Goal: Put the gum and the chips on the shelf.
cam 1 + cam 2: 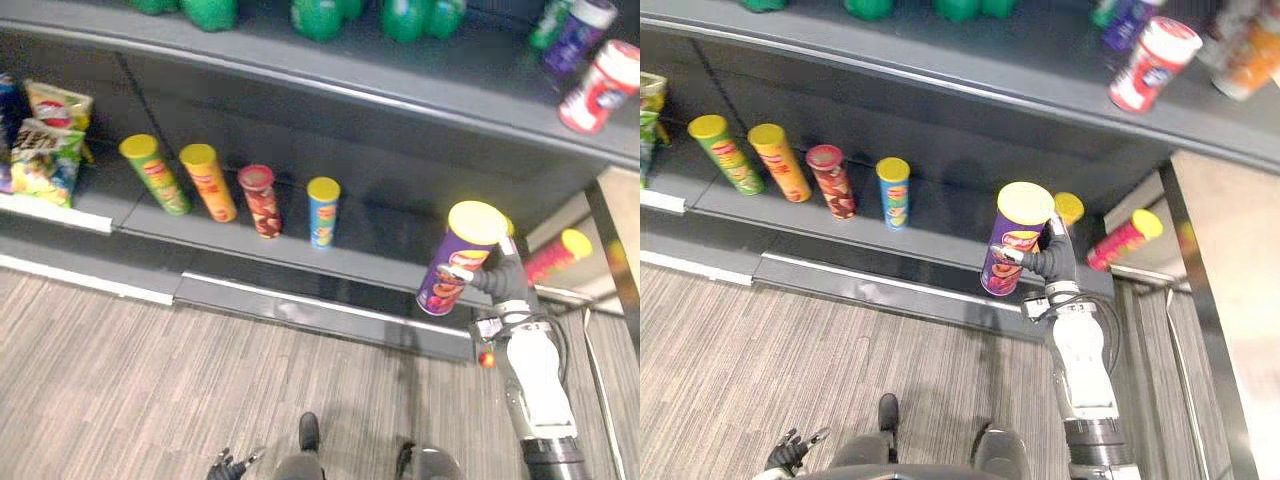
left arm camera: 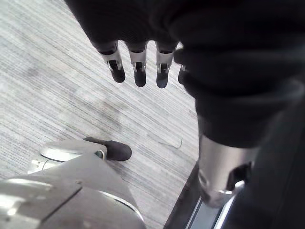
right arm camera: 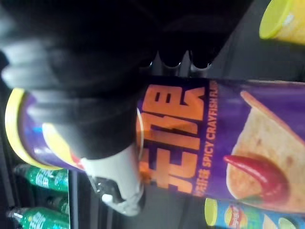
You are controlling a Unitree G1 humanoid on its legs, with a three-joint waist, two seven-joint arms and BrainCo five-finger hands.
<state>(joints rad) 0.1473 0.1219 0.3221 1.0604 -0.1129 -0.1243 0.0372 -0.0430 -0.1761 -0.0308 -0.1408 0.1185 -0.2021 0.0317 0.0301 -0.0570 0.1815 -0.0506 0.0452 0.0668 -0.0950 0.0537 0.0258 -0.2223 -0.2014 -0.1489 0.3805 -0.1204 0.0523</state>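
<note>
While the purple chips can (image 1: 1012, 245) is clamped in the right robot hand (image 1: 1045, 264), I rate a collision as the main hazard. The can hangs tilted, yellow lid uppermost, in front of the lower shelf (image 1: 385, 235) at right of centre. A second yellow-lidded can (image 1: 1068, 208) stands just behind it, and a red can (image 1: 1125, 238) stands further right. If I push straight in, I expect the held can to knock one of them over. A tilted release could also let it topple and roll toward the blue can (image 1: 323, 212), the nearest of the four standing in a row at left. The right wrist view shows fingers and thumb wrapped across the printed body near the lid end, so a bottom-heavy swing is possible.

The right arm reaches up from the lower right, forearm nearly vertical, wrist bent toward the shelf. The left robot hand (image 2: 138, 62) hangs low over the floor, fingers straight and apart, holding nothing. A red-and-white canister (image 1: 600, 85) on the upper shelf (image 1: 400, 100) may be the gum; I cannot tell.
</note>
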